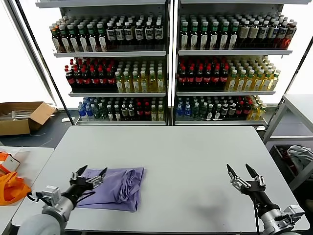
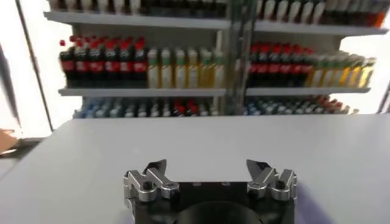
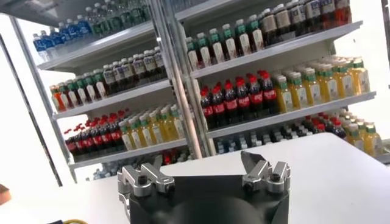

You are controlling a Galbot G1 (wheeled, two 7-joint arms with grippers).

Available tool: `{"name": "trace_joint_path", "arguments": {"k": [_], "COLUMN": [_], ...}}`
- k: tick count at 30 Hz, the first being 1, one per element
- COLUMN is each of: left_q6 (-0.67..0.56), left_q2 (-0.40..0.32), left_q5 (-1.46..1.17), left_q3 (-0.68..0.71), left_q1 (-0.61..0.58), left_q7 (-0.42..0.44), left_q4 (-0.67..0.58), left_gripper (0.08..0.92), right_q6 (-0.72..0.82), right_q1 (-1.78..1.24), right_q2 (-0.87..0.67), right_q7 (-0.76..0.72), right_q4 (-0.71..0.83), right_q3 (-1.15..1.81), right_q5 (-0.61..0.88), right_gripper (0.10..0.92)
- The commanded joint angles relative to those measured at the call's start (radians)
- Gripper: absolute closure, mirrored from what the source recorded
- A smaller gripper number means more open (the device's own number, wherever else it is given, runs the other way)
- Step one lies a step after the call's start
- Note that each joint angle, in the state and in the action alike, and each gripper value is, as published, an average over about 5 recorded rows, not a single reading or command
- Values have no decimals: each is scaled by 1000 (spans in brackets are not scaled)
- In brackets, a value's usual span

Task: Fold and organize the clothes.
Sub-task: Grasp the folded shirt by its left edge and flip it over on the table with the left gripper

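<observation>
We saw our left gripper [image 1: 90,173], jaws wide, apparently hovering over the near-left edge of the folded lavender T-shirt [image 1: 117,186], whose long axis ran crosswise, while our right gripper [image 1: 242,172], also wide, waited well apart.

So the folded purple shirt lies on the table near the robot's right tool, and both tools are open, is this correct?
Not quite. The folded purple shirt lies on the table near the left tool, which hangs over the shirt's edge, as the head view shows. The right tool is far from it, over bare table. Both tools are indeed open.
</observation>
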State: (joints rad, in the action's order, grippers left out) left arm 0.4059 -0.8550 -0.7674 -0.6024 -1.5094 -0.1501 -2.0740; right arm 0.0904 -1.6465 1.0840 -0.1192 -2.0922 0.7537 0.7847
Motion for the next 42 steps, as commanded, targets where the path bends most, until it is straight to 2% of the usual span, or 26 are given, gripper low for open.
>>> {"name": "trace_joint_path", "arguments": {"k": [1, 17, 20, 35, 42], "left_q6": [125, 127, 125, 79, 22], "left_q2": [-29, -64, -69, -127, -221], "left_q5": [-17, -43, -43, -48, -28], "left_q3": [-96, -27, -24, -26, -81], "left_q1": [-16, 23, 17, 0, 5], "left_q7": [19, 33, 35, 64, 58], "left_q4": [107, 167, 162, 159, 157], "left_gripper": [180, 177, 205, 627, 824], "right_q6": [-4, -20, -22, -26, -28], "right_q1": [-9, -48, -52, -56, -49], "right_q2": [13, 24, 25, 20, 17], "right_q7": [1, -7, -7, -9, -10], "right_q4": [7, 0, -5, -25, -24], "right_q3": [-7, 39, 41, 57, 56], "right_q5": [-5, 6, 5, 8, 9], "right_gripper": [203, 203, 203, 203, 203]}}
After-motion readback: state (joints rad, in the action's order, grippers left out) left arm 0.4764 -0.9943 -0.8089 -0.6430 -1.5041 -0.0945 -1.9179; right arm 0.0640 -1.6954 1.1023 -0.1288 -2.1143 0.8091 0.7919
